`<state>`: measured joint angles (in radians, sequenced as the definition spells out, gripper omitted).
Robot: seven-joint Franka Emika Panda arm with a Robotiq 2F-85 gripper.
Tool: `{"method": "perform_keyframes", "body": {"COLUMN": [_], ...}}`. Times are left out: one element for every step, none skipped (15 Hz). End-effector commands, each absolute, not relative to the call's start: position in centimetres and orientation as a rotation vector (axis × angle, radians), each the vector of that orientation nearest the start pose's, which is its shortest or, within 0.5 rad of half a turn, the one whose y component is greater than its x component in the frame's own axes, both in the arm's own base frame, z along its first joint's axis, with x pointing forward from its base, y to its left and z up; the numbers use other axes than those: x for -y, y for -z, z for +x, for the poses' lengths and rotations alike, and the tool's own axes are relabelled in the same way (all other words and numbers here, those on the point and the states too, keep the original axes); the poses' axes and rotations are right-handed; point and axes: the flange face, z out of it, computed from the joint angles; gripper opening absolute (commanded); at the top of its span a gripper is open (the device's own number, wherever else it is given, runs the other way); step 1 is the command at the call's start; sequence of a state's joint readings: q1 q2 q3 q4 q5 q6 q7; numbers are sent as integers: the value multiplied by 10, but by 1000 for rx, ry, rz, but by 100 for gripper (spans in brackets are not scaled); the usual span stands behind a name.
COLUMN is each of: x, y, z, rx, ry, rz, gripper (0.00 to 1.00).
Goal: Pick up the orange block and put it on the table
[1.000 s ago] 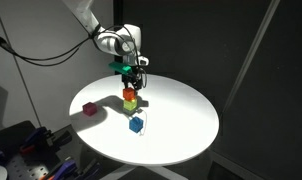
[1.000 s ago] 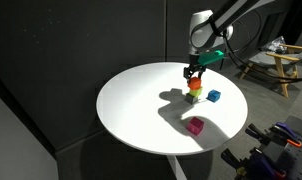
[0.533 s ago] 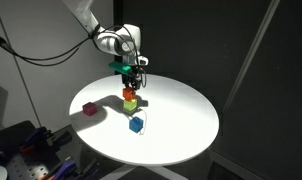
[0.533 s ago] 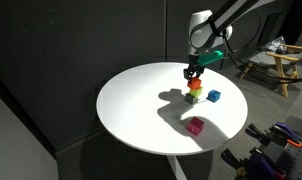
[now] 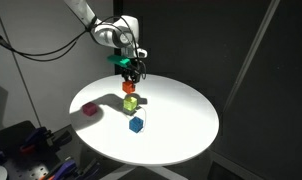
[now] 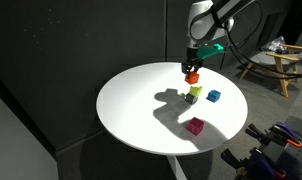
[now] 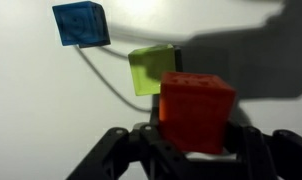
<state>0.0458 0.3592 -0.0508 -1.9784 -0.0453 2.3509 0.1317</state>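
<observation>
The orange block (image 7: 196, 110) is held between my black fingers, and my gripper (image 7: 189, 135) is shut on it. In both exterior views the block (image 5: 130, 86) (image 6: 192, 76) hangs in the air just above the yellow-green cube (image 5: 132, 102) (image 6: 195, 92), which stands on the round white table (image 5: 181, 125) (image 6: 136, 100). From the wrist the yellow-green cube (image 7: 149, 68) shows directly behind the orange block, apart from it.
A blue cube (image 5: 136, 124) (image 6: 214, 96) (image 7: 81, 23) lies near the yellow-green one. A pink cube (image 5: 89, 109) (image 6: 195, 126) sits further off on the tabletop. A thin dark cable (image 7: 103, 72) runs across the white surface between the cubes. Dark curtains surround the table.
My gripper closed on the orange block and lifted it off the yellow-green cube; the stack is now one cube lower.
</observation>
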Motion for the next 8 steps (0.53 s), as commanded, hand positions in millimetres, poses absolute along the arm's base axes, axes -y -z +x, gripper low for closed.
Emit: {"method": "perform_keyframes", "body": {"x": [-14, -22, -29, -36, -44, -51, -57, -62], "y": [-315, -319, -322, -324, -324, -324, -322, -319], "z": [610, 609, 607, 606, 603, 601, 600, 598], "rx": [-36, 15, 59, 105, 165, 216, 277, 338], "ry": [47, 51, 57, 54, 44, 34, 21, 8], "rz": [-3203, -3200, -3196, -3194, -3191, -3187, -3176, -3164], "gripper": [30, 30, 30, 30, 30, 30, 30, 30]}}
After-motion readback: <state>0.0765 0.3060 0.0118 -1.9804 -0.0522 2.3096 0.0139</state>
